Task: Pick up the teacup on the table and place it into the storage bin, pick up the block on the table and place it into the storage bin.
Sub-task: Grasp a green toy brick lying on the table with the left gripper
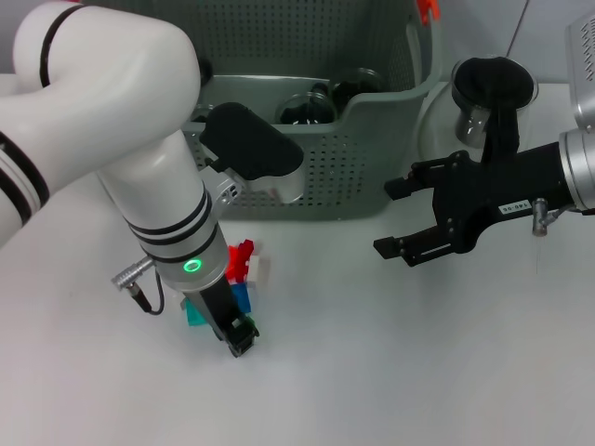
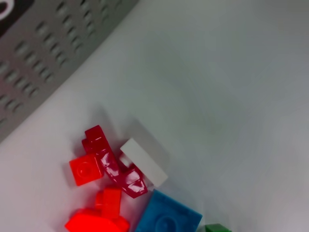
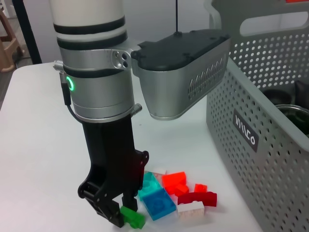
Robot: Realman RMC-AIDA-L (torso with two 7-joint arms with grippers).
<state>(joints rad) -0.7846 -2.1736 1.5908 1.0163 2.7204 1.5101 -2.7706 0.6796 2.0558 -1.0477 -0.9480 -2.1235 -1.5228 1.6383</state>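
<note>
Blocks [image 3: 176, 195] are lying in a small loose heap on the white surface [image 1: 390, 372], just in front of the storage bin [image 1: 372, 158]. The left end effector [image 3: 120, 217] is pointing straight down at the edge of the heap farthest from the bin, its tips clenched on a green block [image 3: 133, 217]. Red [image 2: 113, 166], orange-red [image 2: 87, 169], white [image 2: 143, 163] and blue [image 2: 169, 217] pieces are lying between the end effector and the bin wall. The right end effector [image 1: 395, 218] is hanging released, jaws spread, above the surface near the bin's right front corner, well apart from the heap. Dark round vessels [image 1: 307, 107] are sitting inside the bin, and another dark-rimmed glass vessel [image 1: 488, 98] is standing just beside the bin's right wall. Beyond the surface's far edge, a pale wall and a dark upright post are showing.
</note>
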